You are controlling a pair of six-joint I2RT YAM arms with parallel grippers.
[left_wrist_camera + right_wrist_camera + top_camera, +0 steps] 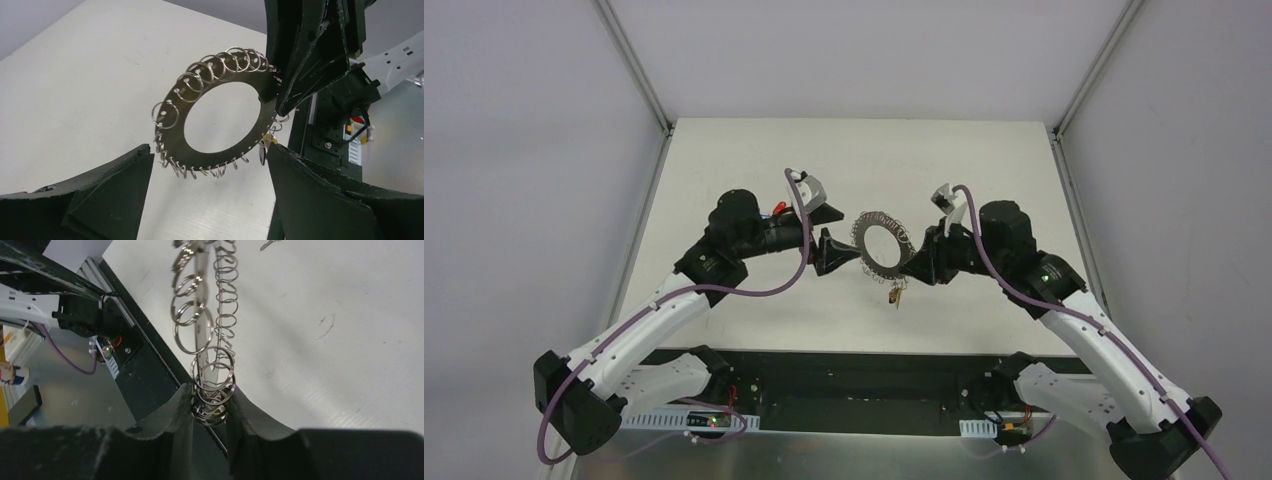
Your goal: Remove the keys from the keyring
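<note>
The right gripper (210, 400) is clenched on the rim of the keyring (883, 217), pinching its wire loops and holding the ring in the air above the white table (754, 160), between the two arms. The left gripper (842, 242) stands released just beside the ring's opposite edge, its fingers (115, 185) spread wide and apart from the metal. A yellow-tagged key (896, 293) dangles from the ring's lower edge.

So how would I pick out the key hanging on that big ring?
Start at the white table; above its middle the right end effector pinches a flat silver keyring fringed with small wire loops. The key dangles below the ring's near edge. It is small and yellowish, the only thing seen hanging among bare loops.
</note>
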